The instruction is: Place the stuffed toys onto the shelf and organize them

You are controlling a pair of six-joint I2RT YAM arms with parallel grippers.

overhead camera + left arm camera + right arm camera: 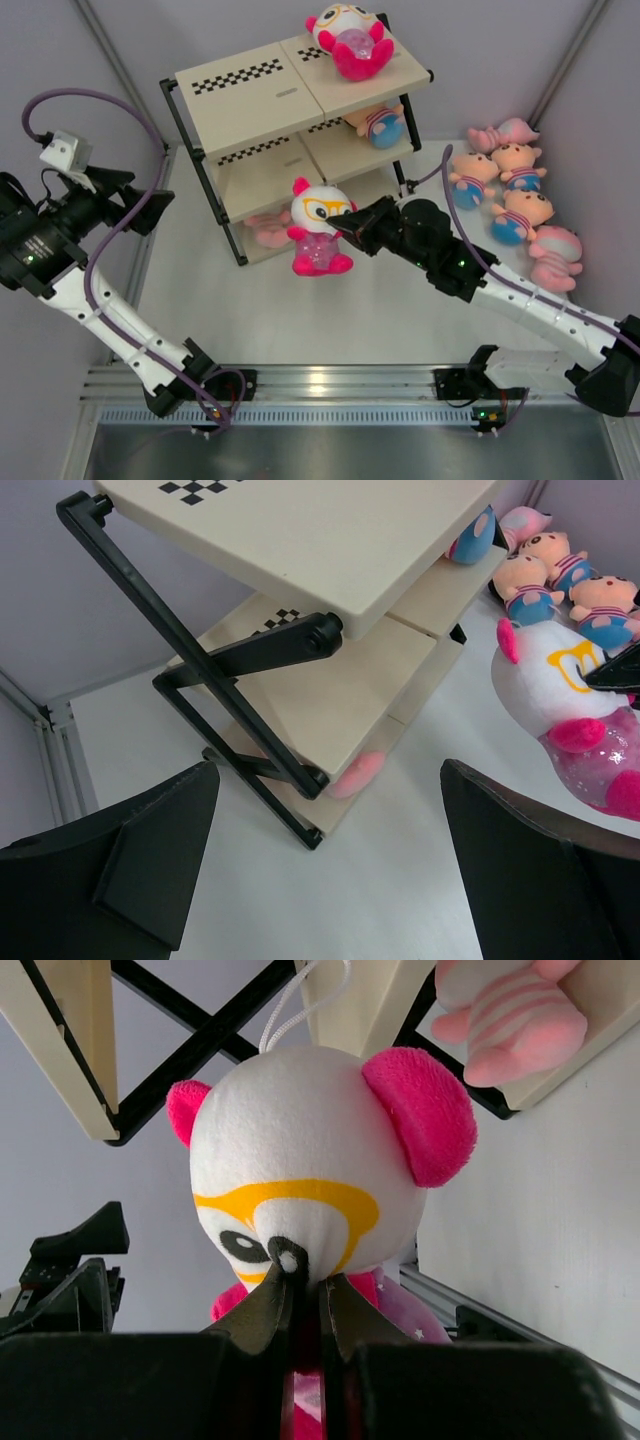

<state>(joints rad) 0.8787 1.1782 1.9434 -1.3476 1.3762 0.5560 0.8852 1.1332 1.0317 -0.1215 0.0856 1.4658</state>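
The shelf (245, 100) stands at the back of the table, its black frame (200, 660) close in the left wrist view. My right gripper (342, 222) (305, 1285) is shut on the face of a white-faced stuffed toy with yellow glasses (318, 228) (300, 1160) (555, 685), just in front of the shelf's lower boards. A second such toy (350, 40) lies on the top board. A peach toy (378, 122) sits on the middle board and a pale pink one (266, 228) (355, 772) on the bottom. My left gripper (135, 197) (330, 870) hangs open left of the shelf, holding nothing.
Several peach and pale pink toys (515, 190) lie in a heap on the table at the right, beside the shelf. A metal rail (340, 385) runs along the near edge by the arm bases. Grey walls close in the table.
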